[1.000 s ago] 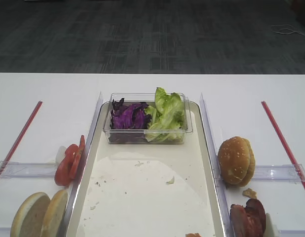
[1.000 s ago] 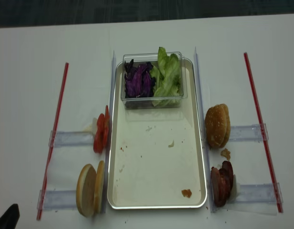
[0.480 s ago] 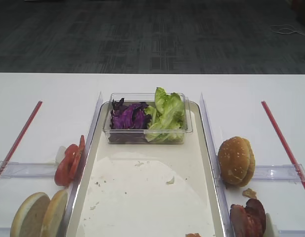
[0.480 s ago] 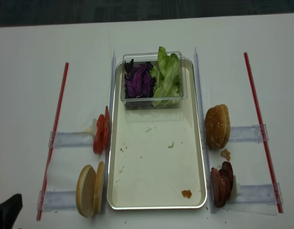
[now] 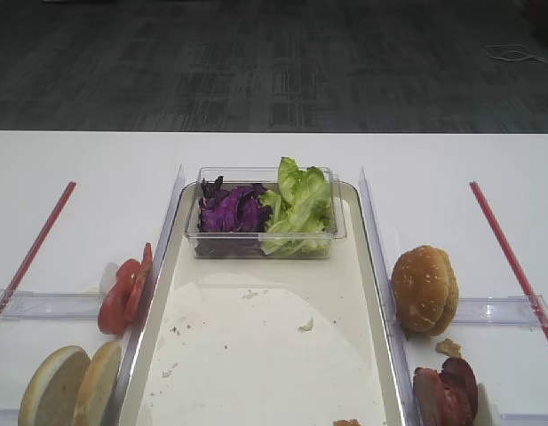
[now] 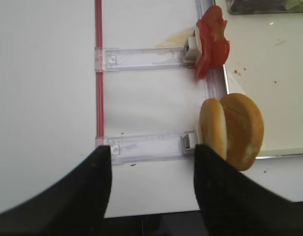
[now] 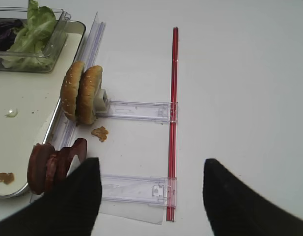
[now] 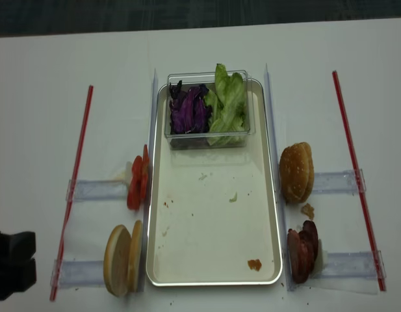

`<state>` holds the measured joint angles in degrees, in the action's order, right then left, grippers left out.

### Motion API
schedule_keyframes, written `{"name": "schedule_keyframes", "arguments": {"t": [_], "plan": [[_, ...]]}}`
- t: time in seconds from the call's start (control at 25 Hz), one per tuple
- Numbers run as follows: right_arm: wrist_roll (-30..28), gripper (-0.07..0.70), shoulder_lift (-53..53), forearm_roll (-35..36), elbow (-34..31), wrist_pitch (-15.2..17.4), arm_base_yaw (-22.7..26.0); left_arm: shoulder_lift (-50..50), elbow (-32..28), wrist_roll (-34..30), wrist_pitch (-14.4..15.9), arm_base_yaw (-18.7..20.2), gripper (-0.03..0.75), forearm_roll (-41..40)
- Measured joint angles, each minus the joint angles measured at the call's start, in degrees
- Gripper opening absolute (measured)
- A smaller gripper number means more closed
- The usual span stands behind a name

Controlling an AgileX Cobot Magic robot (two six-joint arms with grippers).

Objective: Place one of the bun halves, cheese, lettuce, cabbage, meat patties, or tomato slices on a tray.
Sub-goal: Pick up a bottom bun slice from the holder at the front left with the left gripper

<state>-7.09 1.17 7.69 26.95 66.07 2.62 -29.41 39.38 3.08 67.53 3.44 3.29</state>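
The tray (image 8: 213,227) lies lengthwise at the middle of the white table (image 8: 38,117), its cream floor speckled with crumbs. At its far end stands a clear plastic tub (image 8: 207,138) holding the purple cabbage (image 8: 189,110) on the left and the lettuce (image 8: 227,104) on the right.

Left of the tray, the tomato slices (image 8: 138,182) stand on edge. Nearer, the two pale bun halves (image 8: 123,259) also stand on edge, just beside the tray's left rim. On the right side stand the sesame buns (image 8: 296,172) and, nearer, the meat patties (image 8: 302,253).

Only the realsense view shows the left arm, as a dark block (image 8: 12,263) at the near left edge, well apart from the bun halves. The other high view shows neither arm.

The left wrist view shows the left gripper (image 6: 151,189) with its two dark fingers (image 6: 90,187) spread and holding nothing, over a clear plastic rail (image 6: 146,146), the bun halves just beside the right finger. The right wrist view shows the right gripper (image 7: 151,194) spread wide and also holding nothing, with the patties near its left finger and a red strip (image 7: 173,123) running between the fingers.
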Motion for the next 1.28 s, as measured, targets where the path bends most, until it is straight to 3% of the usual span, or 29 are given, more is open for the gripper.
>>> {"name": "schedule_keyframes", "arguments": {"t": [0.44, 0.84, 1.0, 1.28], "plan": [[0.1, 0.469, 0.0, -0.1, 0.0, 0.0, 0.0, -14.8, 7.7, -0.3, 0.8, 0.2, 0.361, 3.5], [0.2, 0.469, 0.0, -0.1, 0.0, 0.0, 0.0, -23.5, 10.9, -0.5, 2.7, 5.7, 0.361, 4.9], [0.2, 0.47, 0.0, -0.1, 0.0, 0.0, 0.0, -25.0, 12.1, 1.3, 2.9, 9.1, 0.361, 4.9], [0.2, 0.469, 0.0, -0.2, 0.0, 0.0, 0.0, -26.9, 12.2, 9.7, 1.5, 19.2, 0.356, 2.6]]}}
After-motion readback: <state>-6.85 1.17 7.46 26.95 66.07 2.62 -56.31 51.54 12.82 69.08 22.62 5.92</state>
